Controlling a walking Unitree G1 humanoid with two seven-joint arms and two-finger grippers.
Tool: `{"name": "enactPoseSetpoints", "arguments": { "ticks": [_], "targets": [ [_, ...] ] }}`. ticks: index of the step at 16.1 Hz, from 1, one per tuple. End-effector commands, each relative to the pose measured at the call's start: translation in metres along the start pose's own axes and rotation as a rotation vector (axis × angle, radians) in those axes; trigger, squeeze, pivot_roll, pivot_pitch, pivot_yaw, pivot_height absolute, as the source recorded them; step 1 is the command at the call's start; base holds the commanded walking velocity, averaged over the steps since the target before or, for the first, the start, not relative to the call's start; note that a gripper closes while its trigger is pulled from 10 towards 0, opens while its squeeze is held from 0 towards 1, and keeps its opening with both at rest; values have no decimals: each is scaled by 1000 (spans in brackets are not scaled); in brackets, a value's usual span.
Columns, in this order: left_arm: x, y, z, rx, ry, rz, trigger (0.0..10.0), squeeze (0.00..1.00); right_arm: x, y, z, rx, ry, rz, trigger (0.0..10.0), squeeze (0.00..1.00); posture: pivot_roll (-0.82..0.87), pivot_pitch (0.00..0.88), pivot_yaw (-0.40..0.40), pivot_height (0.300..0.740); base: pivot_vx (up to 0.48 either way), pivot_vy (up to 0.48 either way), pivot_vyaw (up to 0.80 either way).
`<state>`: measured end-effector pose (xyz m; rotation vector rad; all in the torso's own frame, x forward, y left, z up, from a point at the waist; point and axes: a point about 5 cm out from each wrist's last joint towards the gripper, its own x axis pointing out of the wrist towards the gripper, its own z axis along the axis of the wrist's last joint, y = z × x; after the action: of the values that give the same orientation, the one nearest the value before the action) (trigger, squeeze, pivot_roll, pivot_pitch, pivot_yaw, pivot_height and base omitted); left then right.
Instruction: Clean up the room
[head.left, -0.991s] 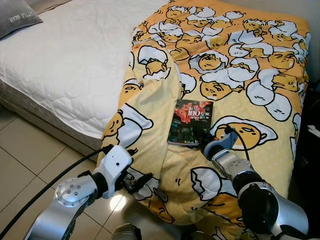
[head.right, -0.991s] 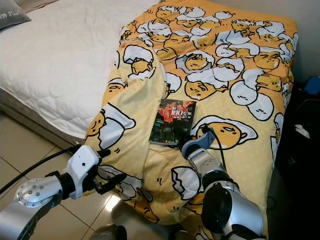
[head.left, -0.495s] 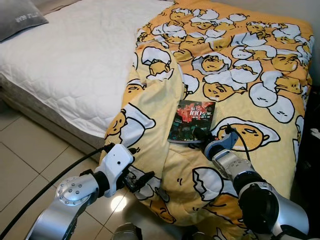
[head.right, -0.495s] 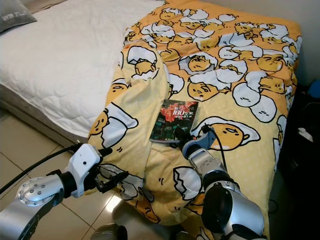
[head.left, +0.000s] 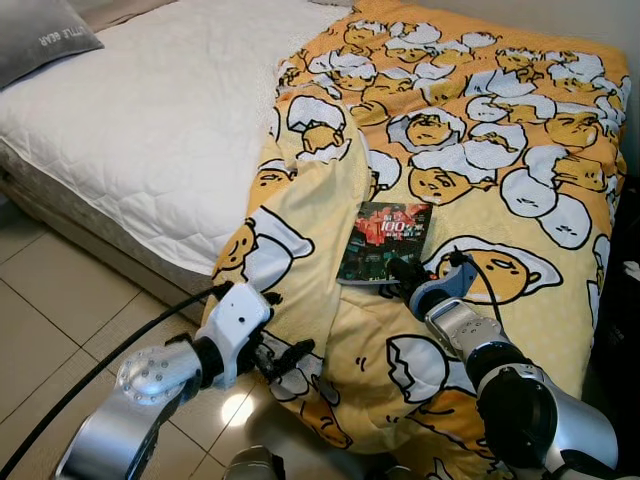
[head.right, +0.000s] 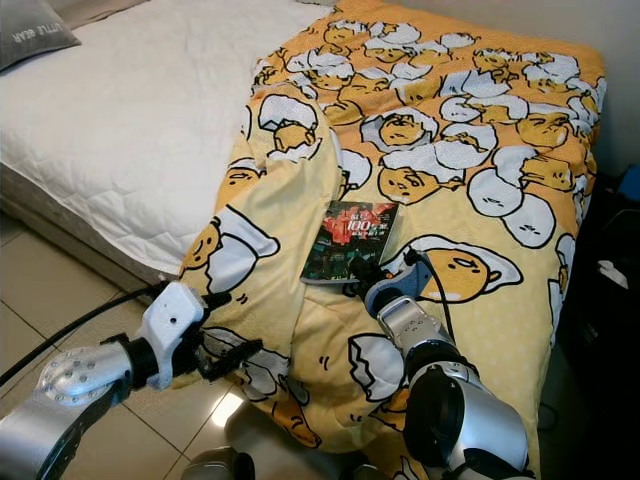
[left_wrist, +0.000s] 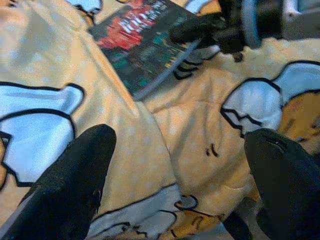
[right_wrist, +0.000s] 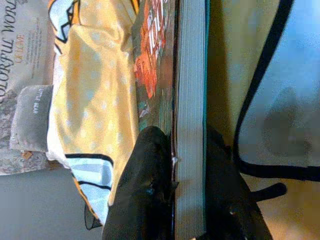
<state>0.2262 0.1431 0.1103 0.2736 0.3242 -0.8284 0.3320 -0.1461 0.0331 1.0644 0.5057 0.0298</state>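
Observation:
A dark-covered book (head.left: 384, 242) with red print lies, near edge lifted, on the yellow egg-patterned blanket (head.left: 470, 150) near the bed's foot. My right gripper (head.left: 399, 270) is at the book's near edge; in the right wrist view its fingers (right_wrist: 150, 190) clamp the book (right_wrist: 189, 100), one on the cover and one under the pages. My left gripper (head.left: 292, 353) hangs low by the blanket's drooping corner, fingers spread wide and empty; the left wrist view shows its fingertips (left_wrist: 75, 180) apart over the blanket, with the book (left_wrist: 142, 42) beyond.
A white quilted mattress (head.left: 150, 110) fills the left of the bed, with a grey pillow (head.left: 40, 35) at its far corner. Beige floor tiles (head.left: 60, 310) lie below. Dark objects stand along the right edge (head.right: 610, 230).
The camera has shifted slightly, so the bed sits a bit lower and further right in view. My left gripper has edged a little rightward along the blanket's corner. The right gripper stays at the book.

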Motion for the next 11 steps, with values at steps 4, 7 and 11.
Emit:
{"name": "enactPoseSetpoints", "arguments": {
  "ticks": [4, 7, 11],
  "targets": [
    [7, 12, 5, -48, -74, 68, 10000, 443, -2, 7, 19, -27, -61, 90, 0, 0, 168, 0, 20, 740, 0, 0, 0],
    [14, 18, 2, -54, -90, 165, 10000, 427, -12, 9, 48, -144, -139, 154, 0, 0, 112, 0, 41, 740, 0, 0, 0],
    [12, 24, -10, -115, -55, 345, 10000, 412, -44, 26, 66, -417, -302, 185, 0, 0, 55, 0, 56, 740, 0, 0, 0]
  ]
}}
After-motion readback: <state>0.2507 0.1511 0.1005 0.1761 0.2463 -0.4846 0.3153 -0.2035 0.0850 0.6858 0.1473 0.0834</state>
